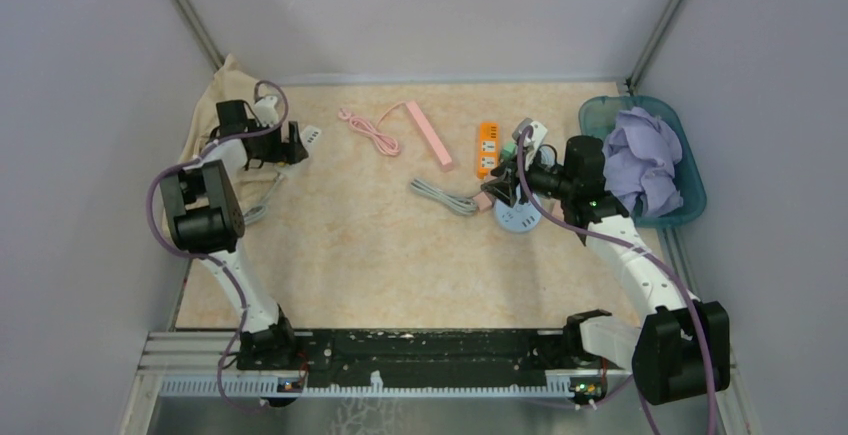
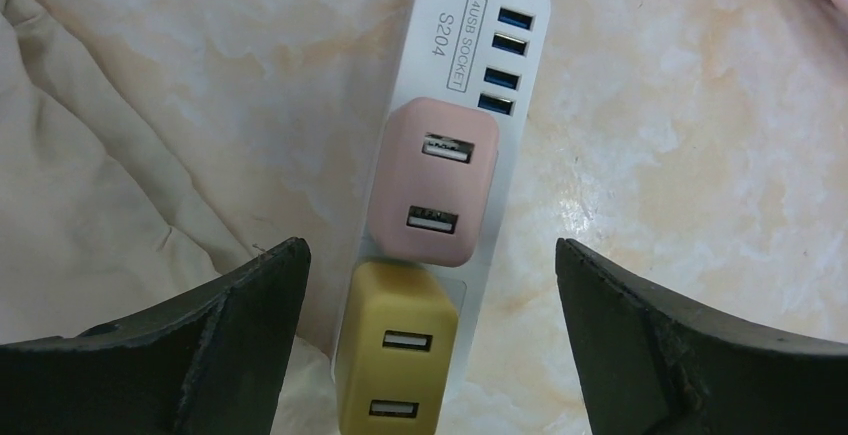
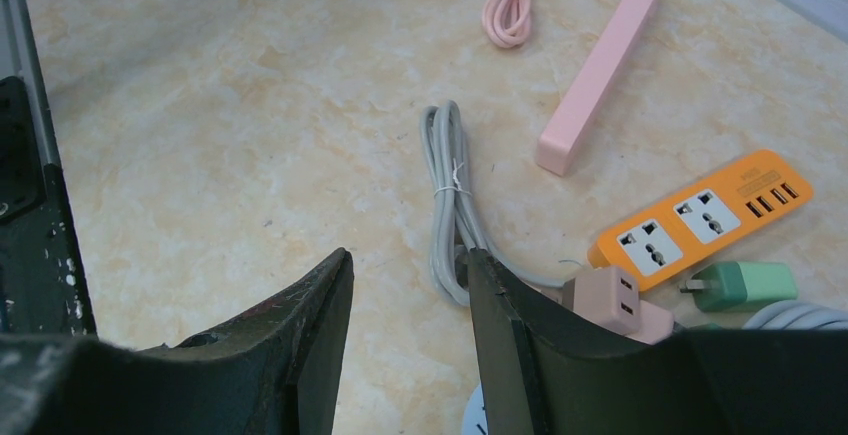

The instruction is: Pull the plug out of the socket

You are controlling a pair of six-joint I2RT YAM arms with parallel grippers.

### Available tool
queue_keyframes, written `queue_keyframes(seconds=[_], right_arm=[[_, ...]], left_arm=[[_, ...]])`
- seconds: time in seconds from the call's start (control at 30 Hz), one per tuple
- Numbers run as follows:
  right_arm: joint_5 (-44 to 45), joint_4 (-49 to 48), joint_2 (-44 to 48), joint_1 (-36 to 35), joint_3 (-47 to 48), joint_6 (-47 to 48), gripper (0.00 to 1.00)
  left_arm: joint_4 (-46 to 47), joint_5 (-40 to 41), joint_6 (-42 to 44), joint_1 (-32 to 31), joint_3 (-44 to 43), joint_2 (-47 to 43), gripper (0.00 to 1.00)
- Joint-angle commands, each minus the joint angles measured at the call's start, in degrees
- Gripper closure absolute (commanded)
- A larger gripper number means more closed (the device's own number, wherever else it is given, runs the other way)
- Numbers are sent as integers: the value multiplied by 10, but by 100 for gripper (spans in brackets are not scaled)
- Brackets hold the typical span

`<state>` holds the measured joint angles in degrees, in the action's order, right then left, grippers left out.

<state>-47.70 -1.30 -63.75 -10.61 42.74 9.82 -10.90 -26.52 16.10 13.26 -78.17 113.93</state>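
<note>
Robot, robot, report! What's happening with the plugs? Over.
Left gripper open, straddling white socket strip. Pink plug, yellow plug both plugged in. Right gripper slightly open, empty. Cloth at strip's edge, not blocking.

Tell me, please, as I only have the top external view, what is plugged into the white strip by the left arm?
Observer: Two USB adapters sit in the white strip: a pink adapter and, nearer the wrist camera, a yellow adapter.
Operator: Thank you. Are the left jaws on either one?
Observer: No. They stand wide open, one on each side of the strip, clear of both adapters.
Operator: And do the right jaws hold anything?
Observer: No. The right wrist view shows tabletop and the coiled grey cable beyond their narrow gap.
</note>
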Motion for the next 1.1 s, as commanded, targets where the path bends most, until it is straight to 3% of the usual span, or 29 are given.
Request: queue_keyframes(seconds=[0.0,0.3,0.53,0.67,0.77,0.87,1.07], right_arm=[[-14,-32,12,6,1,-3,54],[-16,-31,14,6,2,-4,54],[-18,-33,13,6,1,-5,54],[-17,-32,13,6,1,-5,54],[-16,-33,12,7,1,-5,54],[-15,-31,13,6,1,-2,54],[-15,-28,19,7,3,2,54]], left_arm=[[-4,-10,24,-17,2,-1,5],[0,104,54,-56,28,11,11],[5,106,51,-59,26,10,40],[-7,92,47,-73,7,1,75],[-13,77,47,-91,-2,-18,91],[-17,73,48,-115,2,-41,100],[-12,62,30,-173,52,-104,100]])
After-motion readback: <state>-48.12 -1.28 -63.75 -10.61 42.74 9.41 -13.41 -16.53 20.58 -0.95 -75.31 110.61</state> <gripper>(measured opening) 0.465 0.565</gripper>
